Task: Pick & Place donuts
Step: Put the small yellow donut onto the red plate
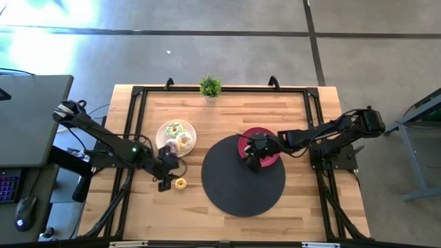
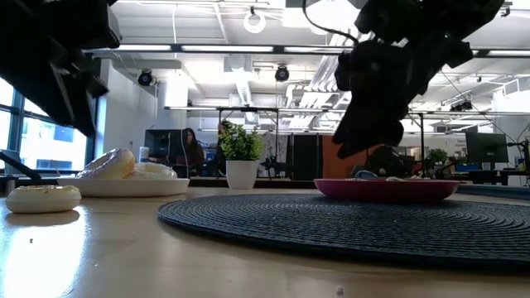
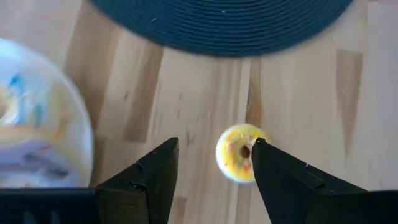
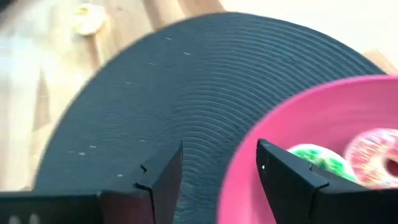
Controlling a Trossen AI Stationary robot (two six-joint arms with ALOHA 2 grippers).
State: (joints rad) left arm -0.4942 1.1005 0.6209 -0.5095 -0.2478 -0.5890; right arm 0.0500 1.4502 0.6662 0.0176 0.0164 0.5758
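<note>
My left gripper [image 3: 211, 171] has its jaws spread and empty. The yellow donut [image 3: 239, 153] lies on the bare table [image 1: 227, 114] just off centre, touching or nearly touching the inner edge of one finger rather than sitting midway in the gap. I judge I am lining up for a pick, so the jaws are wide to straddle the ring; they need a small sideways shift first, or that finger may push it away. Beside the jaws is the white plate [image 3: 43, 134], with more donuts on it, and ahead is the dark mat [image 3: 217, 25].

My right gripper [image 4: 219, 171] is also spread, holding nothing, poised over the near rim of the pink plate [image 4: 292, 118], which sits on the mat. A green donut [image 4: 317, 158] and a pink donut [image 4: 373, 155] lie in the plate just past one finger, likely placed there, so the plate looks like the drop spot.
</note>
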